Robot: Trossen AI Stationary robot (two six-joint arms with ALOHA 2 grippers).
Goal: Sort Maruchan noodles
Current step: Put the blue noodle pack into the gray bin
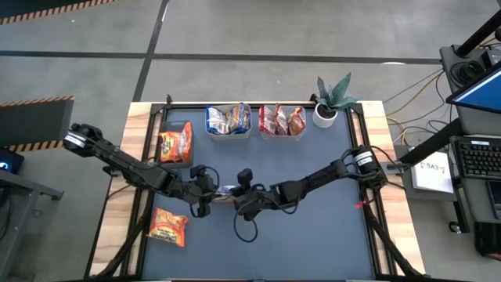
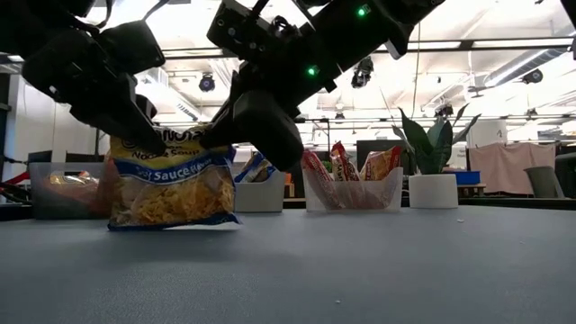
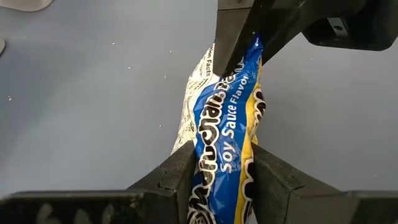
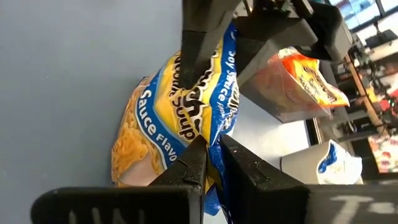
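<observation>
A yellow-and-blue soy sauce noodle packet (image 2: 171,184) stands upright on edge near the table's middle, between my two grippers. My left gripper (image 1: 207,193) comes from the left and is still part open around it. My right gripper (image 1: 241,196) comes from the right and is shut on it. An orange packet (image 1: 168,225) lies flat near the front left. Another orange packet (image 1: 175,143) sits in a clear tub at the left. My left gripper has the packet's top edge near its left corner (image 2: 153,144) between two part-open fingers, slanting down from the table's left side. The packet hangs below the fingers, face upright, and its lower edge (image 2: 171,223) reaches the table top. My right gripper pinches the same top edge near its right end (image 2: 214,139) between two fingers (image 4: 196,165), slanting down from the right. The foil is crumpled where the fingers meet it. The packet stays upright between both grippers.
Two clear tubs stand at the back: one with blue-and-yellow packets (image 1: 228,120), one with red packets (image 1: 282,120). A potted plant (image 1: 333,102) stands at the back right. The dark mat (image 1: 313,227) is bare at the front right.
</observation>
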